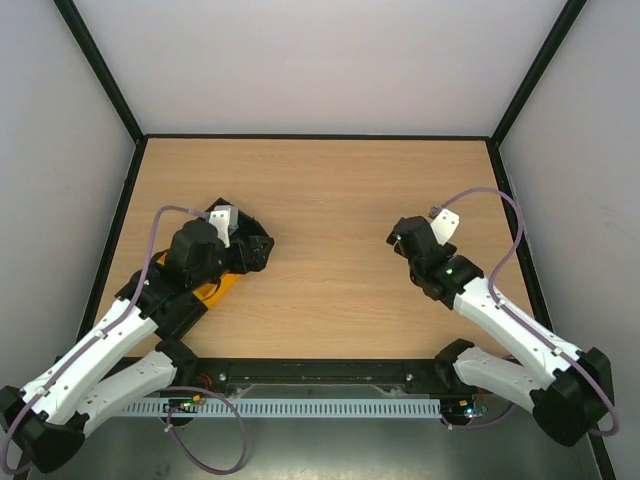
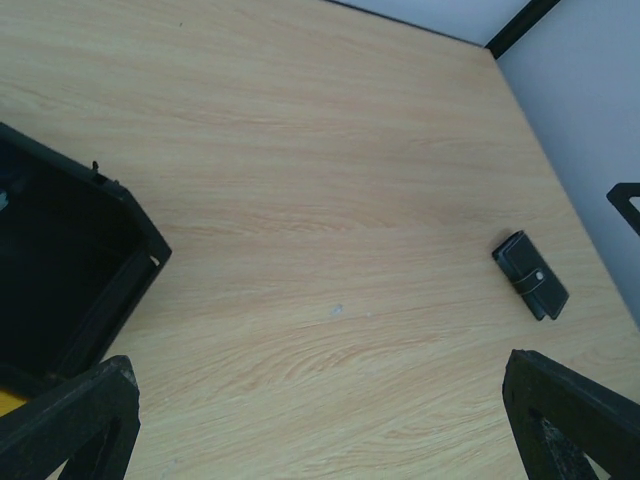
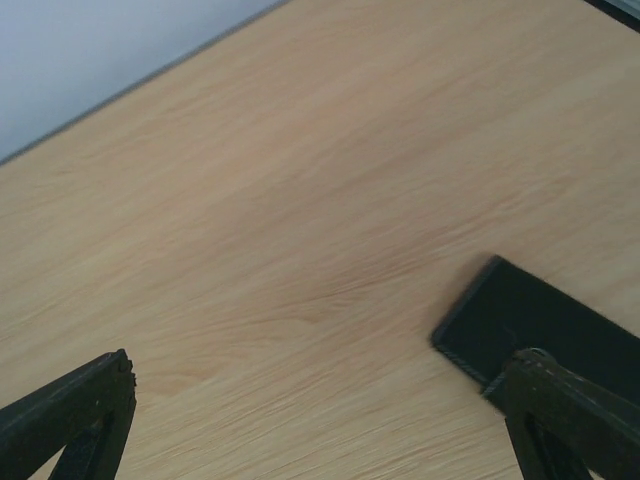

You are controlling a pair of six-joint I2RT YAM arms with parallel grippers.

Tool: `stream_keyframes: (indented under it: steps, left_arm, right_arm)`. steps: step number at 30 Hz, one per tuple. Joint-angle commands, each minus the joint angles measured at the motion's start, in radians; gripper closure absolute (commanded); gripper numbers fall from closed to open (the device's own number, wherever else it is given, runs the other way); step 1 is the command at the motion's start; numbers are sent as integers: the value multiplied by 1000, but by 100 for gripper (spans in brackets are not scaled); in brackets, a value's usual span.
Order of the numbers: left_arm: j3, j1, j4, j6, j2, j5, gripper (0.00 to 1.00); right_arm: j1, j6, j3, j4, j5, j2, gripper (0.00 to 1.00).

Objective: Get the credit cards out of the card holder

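The card holder (image 2: 530, 276) is a small black case lying shut and flat on the wooden table, with a strap and snap across it. In the right wrist view the card holder (image 3: 540, 322) lies at the lower right, its near end under my right finger (image 3: 570, 410). The credit cards are hidden. My right gripper (image 3: 320, 400) is open above the holder. My left gripper (image 2: 318, 400) is also open with nothing between its fingers, and the holder is far off to its right. In the top view the right gripper (image 1: 402, 238) covers the holder.
A black tray (image 2: 70, 260) with raised walls sits at the left, close to my left gripper (image 1: 250, 246); in the top view an orange part (image 1: 214, 290) shows beneath the left arm. Black frame rails (image 1: 320, 137) and pale walls enclose the table.
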Motion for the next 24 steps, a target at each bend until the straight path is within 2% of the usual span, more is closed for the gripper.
stream_keyframes:
  steps: [1, 7, 12, 18, 24]
  left_arm:
    - [-10, 7, -34, 28, 18, -33, 0]
    - [-14, 6, -49, 67, 37, -8, 0]
    - [-41, 6, -23, 83, -38, 10, 0]
    - [-62, 6, 4, 91, -85, 16, 0]
    - [-65, 7, 8, 92, -64, 36, 0]
  right_arm:
    - [-138, -13, -65, 65, -63, 37, 2]
    - [-377, -50, -155, 212, -297, 127, 2]
    - [-521, -75, -157, 271, -384, 252, 1]
    - [-565, -112, -140, 320, -400, 363, 4]
    - [-565, -147, -144, 350, -409, 450, 14]
